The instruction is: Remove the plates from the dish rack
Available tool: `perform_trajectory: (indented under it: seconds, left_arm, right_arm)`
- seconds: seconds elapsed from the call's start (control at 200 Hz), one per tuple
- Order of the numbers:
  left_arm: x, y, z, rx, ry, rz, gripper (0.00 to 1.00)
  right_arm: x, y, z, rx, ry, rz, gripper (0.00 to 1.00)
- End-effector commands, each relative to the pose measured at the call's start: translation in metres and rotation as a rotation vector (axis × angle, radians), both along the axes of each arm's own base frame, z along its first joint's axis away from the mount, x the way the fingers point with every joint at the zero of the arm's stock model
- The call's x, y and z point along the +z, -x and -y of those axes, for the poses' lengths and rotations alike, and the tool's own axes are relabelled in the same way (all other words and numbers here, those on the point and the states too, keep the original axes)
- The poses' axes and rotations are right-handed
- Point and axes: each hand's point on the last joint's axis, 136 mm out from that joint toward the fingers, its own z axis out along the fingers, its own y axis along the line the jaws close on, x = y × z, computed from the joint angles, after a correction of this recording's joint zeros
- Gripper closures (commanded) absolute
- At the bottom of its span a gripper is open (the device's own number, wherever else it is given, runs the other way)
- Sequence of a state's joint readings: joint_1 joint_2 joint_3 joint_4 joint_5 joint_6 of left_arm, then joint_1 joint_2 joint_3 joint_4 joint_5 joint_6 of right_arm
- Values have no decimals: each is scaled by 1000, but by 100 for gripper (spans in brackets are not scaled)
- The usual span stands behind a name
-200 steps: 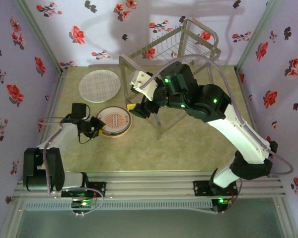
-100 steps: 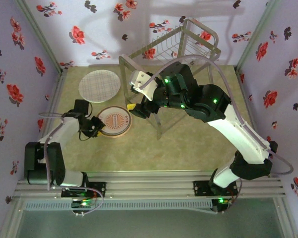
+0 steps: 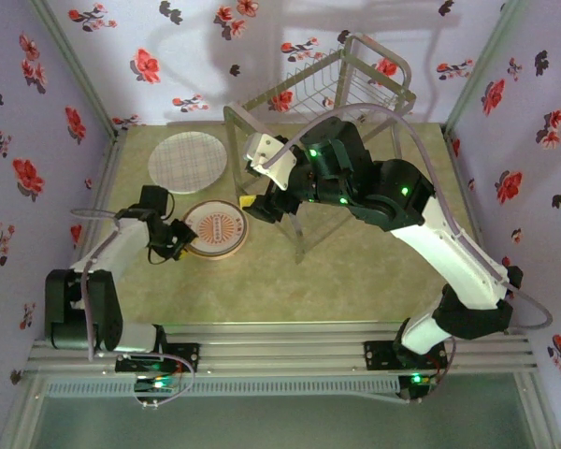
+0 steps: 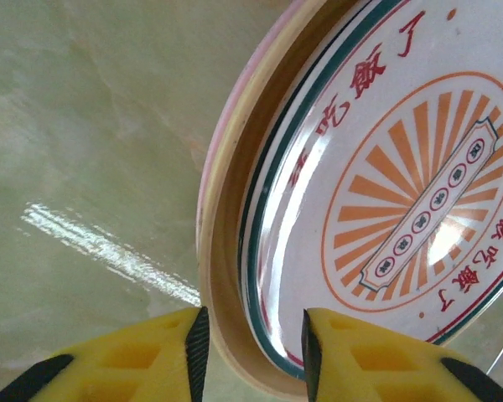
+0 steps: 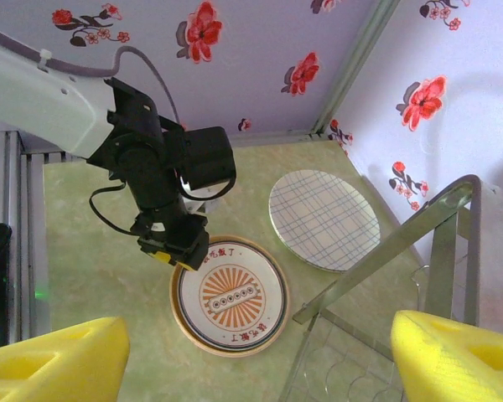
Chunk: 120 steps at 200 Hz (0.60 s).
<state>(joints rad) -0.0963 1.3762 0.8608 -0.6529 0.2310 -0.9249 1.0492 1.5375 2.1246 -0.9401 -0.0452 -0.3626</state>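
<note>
Top external view: the pale green table (image 3: 355,281) carries the dish rack (image 3: 310,86) at its far right, against the flowered back wall. The rack stands upright on its clear frame bars. Its long side runs roughly left to right, and its wire-grid shelf is at the top.

The right arm reaches over the rack's near leg. The right gripper (image 5: 260,335) hangs high above the table with its yellow fingers spread wide and nothing between them.

Left of the rack, the grid plate (image 3: 187,161) lies flat and face up on the table. Nearer the arms and just apart from it, the sunburst plate (image 4: 402,209) lies face up on top of a stack. Its oblong centre mark runs front to back across the table. A pale yellow rim (image 4: 226,276) and a pink edge (image 4: 204,180) show beneath it.

The left gripper (image 4: 251,335) is at the stack's left rim with its jaws parted. One finger is outside the rim and the other is over the sunburst plate's face, so the rim passes through the gap.
</note>
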Motion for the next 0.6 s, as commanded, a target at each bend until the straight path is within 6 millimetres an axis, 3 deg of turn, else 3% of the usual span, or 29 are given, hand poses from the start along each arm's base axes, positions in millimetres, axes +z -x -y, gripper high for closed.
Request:
perform_trajectory:
  seconds: [0.0, 0.095, 0.17, 0.25, 0.345, 0.415, 0.44, 0.505, 0.55, 0.595]
  left_arm:
    - [31, -1, -6, -5, -46, 65, 57]
    - [59, -2, -14, 14, -80, 139, 41]
    - [86, -2, -24, 38, -125, 214, 2]
    - [115, -1, -36, 72, -171, 306, 0]
    - [144, 3, -52, 113, -232, 407, 0]
    - [159, 9, -65, 150, -290, 465, 0]
    - [162, 12, -70, 168, -309, 476, 0]
    - [169, 17, -78, 186, -345, 520, 0]
    - [172, 20, -82, 178, -372, 555, 0]
    - [172, 21, -84, 164, -398, 585, 0]
  right_arm:
    - [24, -5, 7, -62, -72, 56, 18]
    - [47, -22, 27, -202, -158, 160, 18]
    - [72, -37, 61, -376, -268, 274, 16]
    - [89, -52, 112, -610, -347, 377, 14]
    - [85, -71, 191, -945, -364, 406, 12]
    - [60, -79, 260, -1193, -380, 335, 9]
    - [44, -80, 284, -1282, -385, 298, 1]
    - [0, -70, 343, -1491, -414, 199, 1]
    - [-37, -61, 368, -1581, -413, 126, 0]
    - [-76, -56, 380, -1624, -394, 35, 1]
